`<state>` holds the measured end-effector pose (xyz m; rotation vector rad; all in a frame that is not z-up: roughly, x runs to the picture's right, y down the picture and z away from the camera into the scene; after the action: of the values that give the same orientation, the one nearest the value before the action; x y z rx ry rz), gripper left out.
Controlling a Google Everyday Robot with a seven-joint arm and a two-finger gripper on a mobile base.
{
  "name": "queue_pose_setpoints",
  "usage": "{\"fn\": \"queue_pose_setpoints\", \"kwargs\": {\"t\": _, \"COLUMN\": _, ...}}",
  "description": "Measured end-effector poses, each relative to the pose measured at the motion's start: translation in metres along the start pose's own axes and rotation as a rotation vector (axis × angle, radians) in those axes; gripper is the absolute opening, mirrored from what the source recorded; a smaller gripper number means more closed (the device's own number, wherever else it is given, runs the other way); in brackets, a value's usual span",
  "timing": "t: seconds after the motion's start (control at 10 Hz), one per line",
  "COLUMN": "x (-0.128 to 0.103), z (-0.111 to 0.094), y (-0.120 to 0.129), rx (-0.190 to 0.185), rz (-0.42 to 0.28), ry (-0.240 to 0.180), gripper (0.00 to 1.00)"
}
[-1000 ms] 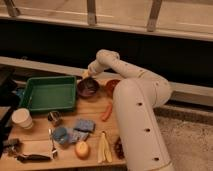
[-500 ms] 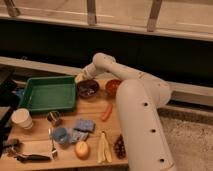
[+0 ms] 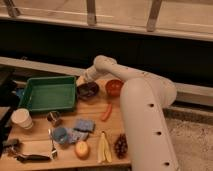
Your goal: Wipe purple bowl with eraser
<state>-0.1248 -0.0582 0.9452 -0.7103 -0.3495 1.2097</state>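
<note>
Camera view: wooden table (image 3: 30, 142) with a white arm (image 3: 145, 115) rising at the 4 o'clock side and reaching across toward the rear of the top. Gripper (image 3: 81, 80) found at the 10 o'clock rim of the purple bowl (image 3: 88, 91), low over it, either touching the rim or just above it; contact not confirmed. Gripper is together; cannot tell whether it is clamped on anything. Eraser not told apart from the gripper tip. Purple bowl noted upright on the table near the rear edge, inside dark and glossy. Green tray (image 3: 48, 93) just beside it at 9 o'clock, set flat. Orange-red bowl (image 3: 114, 87) at 3 o'clock of the purple bowl, near but apart. Long orange-red item, possibly a carrot (image 3: 106, 112), lying at 5 o'clock of the purple bowl, well clear of it. Blue pad (image 3: 84, 124) at 6 o'clock of the purple bowl, nearer the front. Small metal cup (image 3: 53, 118) and blue cup (image 3: 60, 134) at 7 o'clock of the purple bowl, below the tray. White cup (image 3: 22, 118) at the left edge, at 8 o'clock. Along the front edge, left to right: dark tool (image 3: 30, 157), round yellow-orange fruit (image 3: 82, 149), banana (image 3: 103, 148), dark cluster resembling grapes (image 3: 120, 145).
</note>
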Motion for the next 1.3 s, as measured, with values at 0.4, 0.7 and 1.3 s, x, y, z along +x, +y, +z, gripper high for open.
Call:
{"fn": "queue_pose_setpoints", "kwargs": {"t": 0.4, "x": -0.018, "z": -0.003, "y": -0.042, "rx": 0.078, "rz": 0.012, "ry": -0.009, "gripper": 0.00}}
{"fn": "queue_pose_setpoints", "kwargs": {"t": 0.7, "x": -0.031, "z": 0.012, "y": -0.017, "rx": 0.011, "rz": -0.009, "ry": -0.048, "gripper": 0.00}}
{"fn": "queue_pose_setpoints", "kwargs": {"t": 1.3, "x": -0.021, "z": 0.022, "y": 0.024, "rx": -0.087, "rz": -0.023, "ry": -0.046, "gripper": 0.00}}
